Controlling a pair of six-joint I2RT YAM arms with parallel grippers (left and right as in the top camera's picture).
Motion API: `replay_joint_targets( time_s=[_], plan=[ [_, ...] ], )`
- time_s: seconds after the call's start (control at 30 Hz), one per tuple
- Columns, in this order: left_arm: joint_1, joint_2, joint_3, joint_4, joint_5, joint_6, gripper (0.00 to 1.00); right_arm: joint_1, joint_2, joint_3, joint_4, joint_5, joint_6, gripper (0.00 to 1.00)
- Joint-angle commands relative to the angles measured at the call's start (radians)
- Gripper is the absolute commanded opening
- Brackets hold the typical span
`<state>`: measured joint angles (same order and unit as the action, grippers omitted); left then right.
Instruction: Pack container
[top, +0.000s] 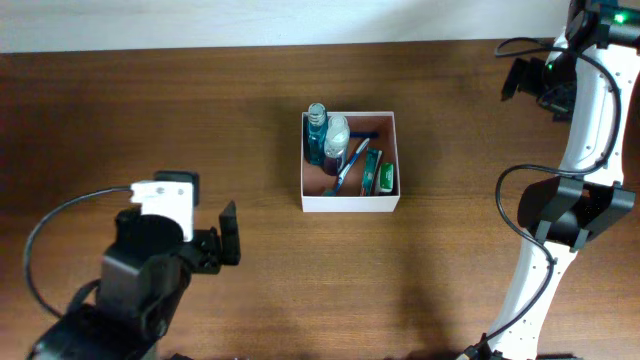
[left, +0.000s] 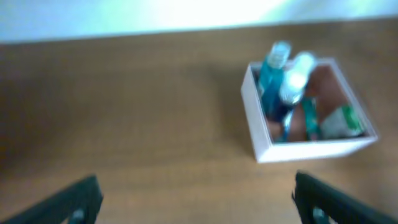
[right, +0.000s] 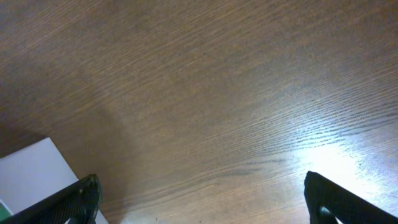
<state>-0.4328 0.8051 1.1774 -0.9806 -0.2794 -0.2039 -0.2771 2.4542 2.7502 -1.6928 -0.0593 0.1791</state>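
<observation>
Both pairs of fingers are released, spread wide with nothing between them. The left fingers frame the bottom corners of the left wrist view, and the right fingers do the same in the right wrist view, over bare wood.

The container sits near the middle of the table, a square shallow box with thin white walls and a reddish-brown inside. A blue bottle stands in its far left corner, with a pale, clear-looking bottle touching it on the right. A slim blue item, too small to identify, lies slanted across the floor of the box. Beside it is a green tube, and a small green packet lies against the right wall. The left wrist view is blurred but shows the same box up and to the right of the fingers.

In the overhead view the left arm is at the near left corner, well apart from the container. The white right arm runs along the right edge, also well apart from it.
</observation>
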Motion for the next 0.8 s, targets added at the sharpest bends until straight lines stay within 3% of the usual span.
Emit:
replay_joint_targets(
  time_s=[0.0, 0.23, 0.4, 0.77],
  plan=[
    [0.098, -0.092, -0.222, 0.155, 0.11, 0.153, 0.99, 0.001, -0.018, -0.005, -0.005, 0.012, -0.007, 0.98],
    [0.232, -0.319, -0.625, 0.548, 0.23, 0.157, 0.99, 0.001, -0.018, -0.005, -0.005, 0.012, -0.007, 0.98],
    [0.27, -0.453, -0.829, 0.763, 0.325, 0.232, 0.99, 0.001, -0.018, -0.005, -0.005, 0.012, -0.007, 0.98],
    [0.351, -0.651, -0.957, 0.824, 0.326, 0.274, 0.99, 0.001, -0.018, -0.005, -0.005, 0.012, -0.007, 0.98]
  ],
)
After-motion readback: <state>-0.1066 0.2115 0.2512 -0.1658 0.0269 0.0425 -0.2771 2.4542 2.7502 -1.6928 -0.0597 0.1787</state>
